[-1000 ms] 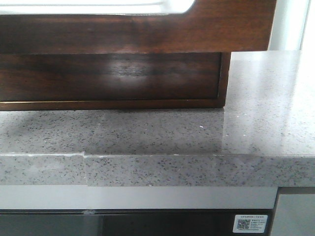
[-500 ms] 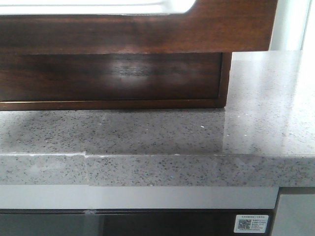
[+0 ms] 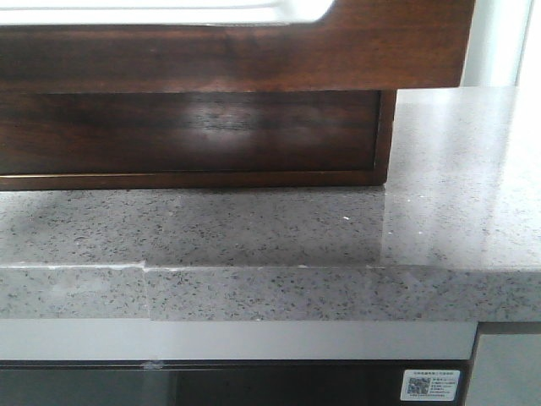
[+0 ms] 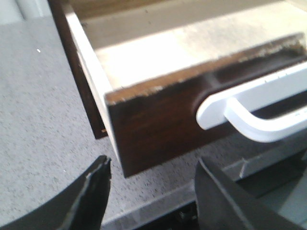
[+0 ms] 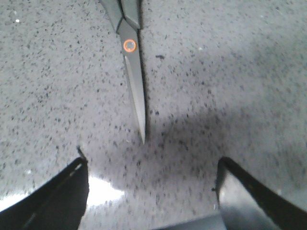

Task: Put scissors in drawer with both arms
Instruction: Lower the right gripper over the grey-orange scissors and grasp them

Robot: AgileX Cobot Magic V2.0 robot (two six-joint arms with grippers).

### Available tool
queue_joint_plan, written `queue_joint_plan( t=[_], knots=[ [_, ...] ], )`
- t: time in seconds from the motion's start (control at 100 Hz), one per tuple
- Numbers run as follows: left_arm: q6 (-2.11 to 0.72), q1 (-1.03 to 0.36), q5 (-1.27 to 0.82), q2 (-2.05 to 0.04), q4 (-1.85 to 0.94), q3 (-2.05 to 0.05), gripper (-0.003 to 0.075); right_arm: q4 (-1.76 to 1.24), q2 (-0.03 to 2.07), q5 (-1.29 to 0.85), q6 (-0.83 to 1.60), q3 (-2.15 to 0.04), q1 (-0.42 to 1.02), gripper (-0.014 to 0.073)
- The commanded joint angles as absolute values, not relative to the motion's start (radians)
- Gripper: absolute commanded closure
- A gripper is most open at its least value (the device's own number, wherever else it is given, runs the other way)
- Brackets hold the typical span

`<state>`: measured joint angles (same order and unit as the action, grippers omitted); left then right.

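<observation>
Drawer (image 4: 158, 120) stood pulled out over the speckled counter (image 4: 43, 120); we saw only its bare pale floor inside. Our left gripper (image 4: 151, 191) hung in front of the drawer, beside its white handle (image 4: 249, 112), jaws spread wide, holding nothing. Our right gripper (image 5: 151, 191), equally wide and empty, sat near the tip of the closed scissors (image 5: 134, 81) lying flat on the counter.

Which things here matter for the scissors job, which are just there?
Job:
scissors, flat on the counter, blades closed
drawer, pulled open, nothing visible inside
left gripper, open
right gripper, open

Just there:
speckled grey counter
QR sticker
</observation>
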<state>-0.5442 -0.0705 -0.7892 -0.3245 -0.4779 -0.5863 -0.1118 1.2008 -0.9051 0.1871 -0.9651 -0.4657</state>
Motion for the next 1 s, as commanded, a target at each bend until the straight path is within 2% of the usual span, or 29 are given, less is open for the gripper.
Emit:
queue_joint_plan(
  t=[0.0,0.21,0.63,0.79,0.99],
  knots=[
    [-0.533,-0.076,-0.690,-0.336,-0.504,-0.620,0.0352,-0.115,1.256,-0.887,0.223,-1.050,-0.471,0.0144],
    [-0.533,-0.076,-0.684,-0.338,-0.506,-0.620,0.0352,-0.133,1.443,-0.958,0.282,-1.216,-0.470,0.0216],
    [-0.533,-0.076,-0.682,-0.338,-0.506,-0.620,0.0352,-0.140,1.707,-1.086,0.325,-1.461,-0.389,0.0226],
    [-0.533,-0.076,-0.682,-0.338,-0.506,-0.620,0.0352,-0.130,1.770,-1.130,0.325,-1.515,-0.384,0.0268],
    [-0.533,-0.076,-0.682,-0.338,-0.506,-0.620,0.0352,-0.107,1.803,-1.160,0.325,-1.534,-0.384,0.0270]
  ],
)
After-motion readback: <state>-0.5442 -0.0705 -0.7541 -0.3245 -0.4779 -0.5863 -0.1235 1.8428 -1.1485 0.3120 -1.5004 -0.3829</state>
